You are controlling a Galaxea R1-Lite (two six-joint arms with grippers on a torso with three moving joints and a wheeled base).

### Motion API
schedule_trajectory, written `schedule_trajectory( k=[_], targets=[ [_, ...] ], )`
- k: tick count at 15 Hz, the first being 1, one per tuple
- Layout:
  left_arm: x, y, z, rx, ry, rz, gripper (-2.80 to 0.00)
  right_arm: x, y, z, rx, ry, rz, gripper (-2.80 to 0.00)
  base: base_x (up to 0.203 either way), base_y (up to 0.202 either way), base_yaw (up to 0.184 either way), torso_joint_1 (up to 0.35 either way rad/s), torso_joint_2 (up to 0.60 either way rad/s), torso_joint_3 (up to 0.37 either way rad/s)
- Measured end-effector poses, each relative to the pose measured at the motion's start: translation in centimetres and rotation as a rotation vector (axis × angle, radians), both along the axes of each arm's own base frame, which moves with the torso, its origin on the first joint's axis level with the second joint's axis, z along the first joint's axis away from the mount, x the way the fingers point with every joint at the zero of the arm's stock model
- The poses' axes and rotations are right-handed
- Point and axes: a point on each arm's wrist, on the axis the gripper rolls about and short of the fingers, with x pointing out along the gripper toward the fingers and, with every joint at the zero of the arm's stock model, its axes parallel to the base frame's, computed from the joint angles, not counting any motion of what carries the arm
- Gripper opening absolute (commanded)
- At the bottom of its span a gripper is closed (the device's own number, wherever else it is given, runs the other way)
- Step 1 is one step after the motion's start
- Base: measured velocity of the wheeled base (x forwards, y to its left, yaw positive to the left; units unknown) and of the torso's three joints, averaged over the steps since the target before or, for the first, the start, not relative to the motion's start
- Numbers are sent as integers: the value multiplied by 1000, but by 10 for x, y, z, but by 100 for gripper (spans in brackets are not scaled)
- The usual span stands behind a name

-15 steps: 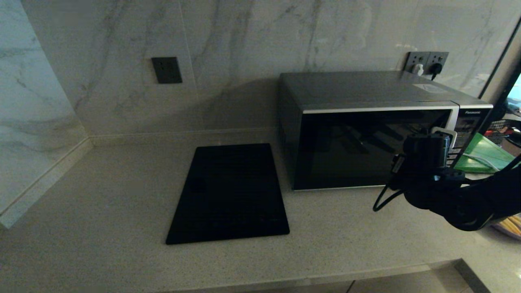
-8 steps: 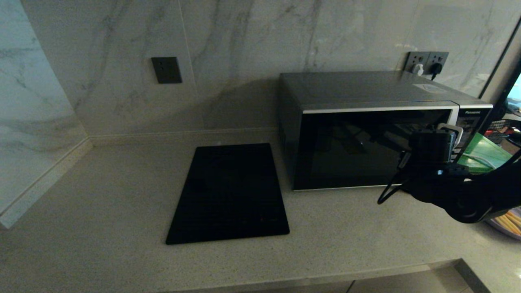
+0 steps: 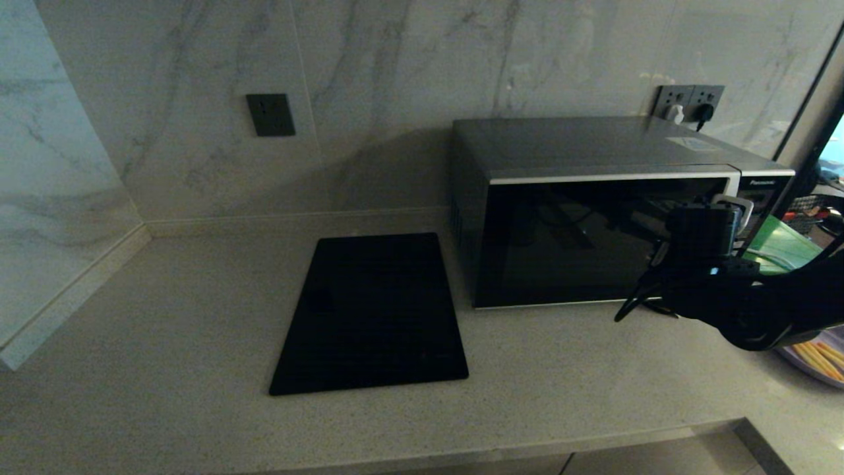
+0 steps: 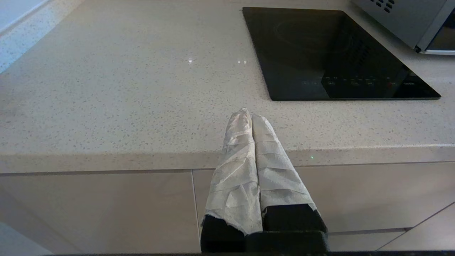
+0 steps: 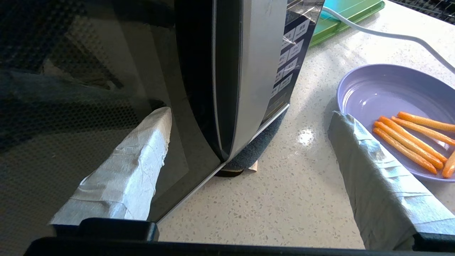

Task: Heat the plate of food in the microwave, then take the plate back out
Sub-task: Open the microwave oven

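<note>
- While the door of the microwave [image 3: 593, 218] is shut, the step in hand looks like the first one: getting that door open.
- The right hand [image 5: 249, 149] is released, its taped fingers [image 5: 135, 156] spread wide and straddling the curved silver handle [image 5: 249, 71] low on the door's edge; one finger lies against the black glass, the other stands out over the desk [image 3: 198, 297] on the button-panel side.
- In the head view the right hand [image 3: 715, 221] sits in front of the microwave's right end, at the seam between door and panel.
- The plate of food [image 5: 394, 103] rests on the desk just beside the microwave's right end, orange sticks lying toward one side of it; only its edge [image 3: 817, 359] peeps out under the arm in the head view.
- I judge the next move calls for clenching on the handle, or hooking the inner finger behind it, then pulling along the door's arc rather than straight back.
- The left hand [image 4: 251, 142] is parked at the desk's front edge, fingers clenched together on nothing, near the black cooktop [image 4: 334, 53].
</note>
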Motion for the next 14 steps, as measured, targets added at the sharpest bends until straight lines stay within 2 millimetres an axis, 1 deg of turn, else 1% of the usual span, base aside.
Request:
schedule_trajectory(
  k=[11,12,14],
  targets=[
    [0,0,0,0,0,1,-280,12,-9,-6,-7,6,-23,0,0,0,0,0,0,0],
    [0,0,0,0,0,1,-280,13,-9,-6,-6,4,-22,-280,0,0,0,0,0,0],
    [0,0,0,0,0,0,-280,14,-8,-7,-3,-2,-16,-280,0,0,0,0,0,0]
  ],
)
